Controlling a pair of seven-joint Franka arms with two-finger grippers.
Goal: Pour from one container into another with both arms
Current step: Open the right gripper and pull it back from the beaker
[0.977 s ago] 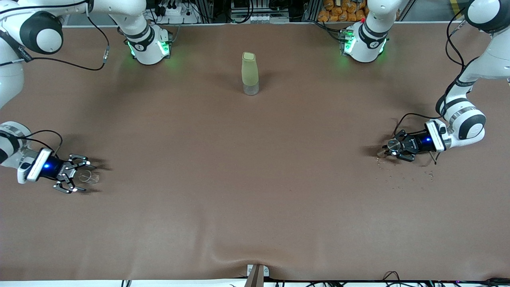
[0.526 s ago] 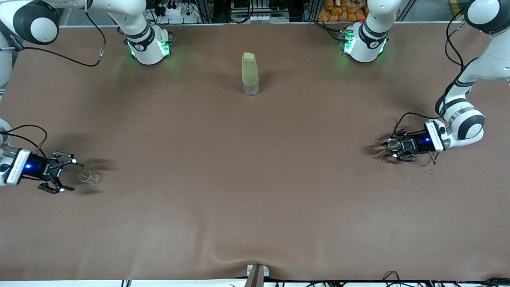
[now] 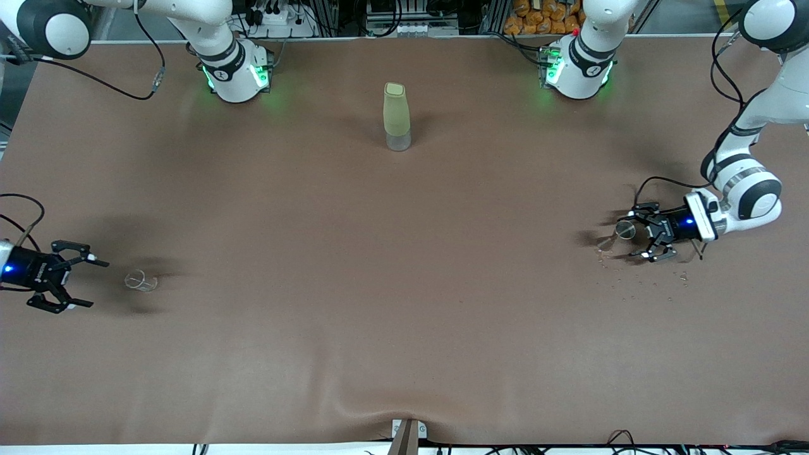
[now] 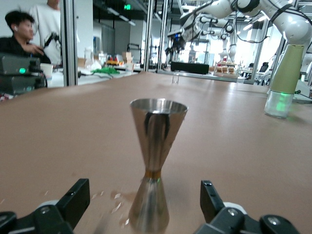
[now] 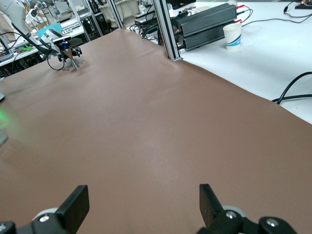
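Steel catches your eye first: the metal jigger (image 3: 624,230) stands upright on the brown table (image 3: 404,303), well toward the left arm's end from the tall green bottle (image 3: 396,117). Your left gripper (image 3: 643,231) has its fingers spread apart on either side of the jigger, not touching it. Small scattered bits (image 3: 638,281) lie beside the jigger. Well toward the right arm's end from the bottle, your right gripper (image 3: 77,283) sits spread wide near the small clear glass (image 3: 140,280).

Left hand (image 3: 646,234) released jigger (image 3: 622,232); right hand (image 3: 74,284) backed off glass (image 3: 140,280).
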